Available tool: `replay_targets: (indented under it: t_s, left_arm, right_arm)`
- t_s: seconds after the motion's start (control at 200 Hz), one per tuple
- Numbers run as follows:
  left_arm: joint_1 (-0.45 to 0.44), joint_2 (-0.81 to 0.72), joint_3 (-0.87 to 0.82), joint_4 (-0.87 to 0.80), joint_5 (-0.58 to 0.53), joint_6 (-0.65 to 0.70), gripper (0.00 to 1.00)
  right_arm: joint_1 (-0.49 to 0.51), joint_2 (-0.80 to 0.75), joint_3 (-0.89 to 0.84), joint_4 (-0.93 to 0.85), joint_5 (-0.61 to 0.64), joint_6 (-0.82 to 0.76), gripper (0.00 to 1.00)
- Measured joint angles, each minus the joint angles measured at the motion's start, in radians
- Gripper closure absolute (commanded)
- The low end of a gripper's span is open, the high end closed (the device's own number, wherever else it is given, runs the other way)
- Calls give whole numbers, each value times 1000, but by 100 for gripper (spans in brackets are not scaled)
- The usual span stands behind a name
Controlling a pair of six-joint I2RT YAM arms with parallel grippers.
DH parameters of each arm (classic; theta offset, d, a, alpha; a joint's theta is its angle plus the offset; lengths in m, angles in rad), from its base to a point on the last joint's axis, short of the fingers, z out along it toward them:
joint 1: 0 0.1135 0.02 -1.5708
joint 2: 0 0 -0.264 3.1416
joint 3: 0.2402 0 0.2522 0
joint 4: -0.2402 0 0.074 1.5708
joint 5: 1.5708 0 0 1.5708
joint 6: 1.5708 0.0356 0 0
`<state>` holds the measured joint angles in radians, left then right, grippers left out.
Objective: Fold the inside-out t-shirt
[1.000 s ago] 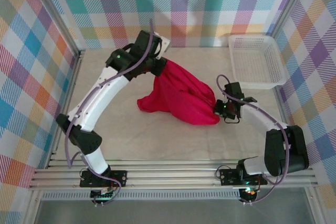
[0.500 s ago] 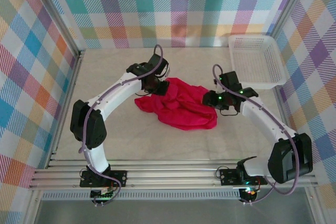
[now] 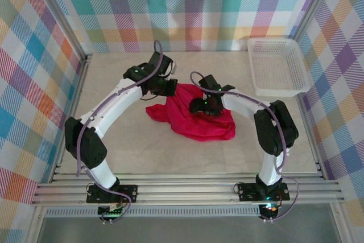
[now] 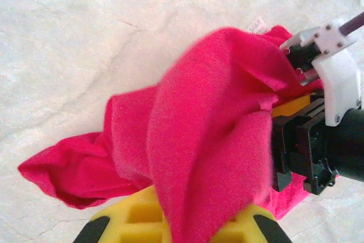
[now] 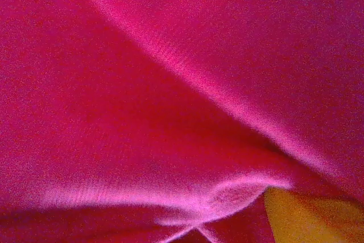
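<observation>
We saw the red t-shirt (image 3: pixel 199 122) lying in a crumpled heap near the middle of the tabletop (image 3: pixel 142 152). It was not flat. It had lots of bumps and folds.

The left fingers (image 3: pixel 169 88) were at the far left corner of the heap. In the left wrist view a thick fold of red cloth ran up from the heap and into the gap between the two yellow fingers (image 4: pixel 128 217) — they were pressed together on a pinch of the shirt. A small white tag (image 4: pixel 257 25) peeked out at the far edge of the cloth.

The right arm reached in from the right side, and the right fingers (image 3: pixel 202 105) sat on top of the heap, near the left ones. In the left wrist view the black end of that arm touched the red cloth, with a bit of orange finger (image 4: pixel 293 107) poking out beside it. In the right wrist view the cloth was very close and soft-looking, and a corner of one orange finger (image 5: pixel 313 217) showed at the bottom right. We could not tell if these fingers were spread or pressed together, or if they pinched any cloth.

A white basket (image 3: pixel 278 66) stood at the far right corner of the tabletop — well apart from the shirt.
</observation>
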<state>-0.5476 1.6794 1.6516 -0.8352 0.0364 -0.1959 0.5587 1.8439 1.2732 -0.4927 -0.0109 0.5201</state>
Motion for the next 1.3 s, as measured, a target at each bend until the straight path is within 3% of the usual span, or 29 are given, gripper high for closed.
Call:
replay_targets:
  t_s: [0.12,0.2,0.41,0.565,0.74,0.84,0.95,0.98,1.06,1.095,1.165,1.3]
  left_arm:
    - [43,-35,-11,0,15,-7,100]
    - [84,-46,-25,6,39,-22,100]
    - [211,-52,-109,56,104,-71,100]
    - [276,-51,-171,109,142,-115,100]
    - [286,-6,-188,155,210,-163,100]
    - [282,19,-209,182,248,-185,100]
    - [269,27,-236,187,263,-189,100]
    - [262,27,-242,188,262,-185,94]
    - [240,24,-256,197,260,-160,56]
    - [228,20,-260,196,257,-142,44]
    - [198,6,-261,190,240,-94,37]
    - [114,-79,-303,206,216,12,33]
  right_arm:
    - [0,12,0,16,5,19,82]
    - [-1,15,0,14,4,19,100]
    - [-22,-82,3,-55,-47,-15,100]
    - [-98,-356,21,-92,-179,-47,100]
    - [-248,-596,19,-52,-365,-30,100]
    - [-295,-634,-52,6,-444,-5,100]
    - [-310,-578,-134,23,-449,8,100]
    - [-311,-551,-156,29,-441,12,100]
    - [-312,-466,-201,32,-412,17,100]
    - [-312,-429,-212,33,-404,19,100]
    - [-312,-371,-215,35,-395,19,100]
    - [-312,-343,-215,56,-394,23,100]
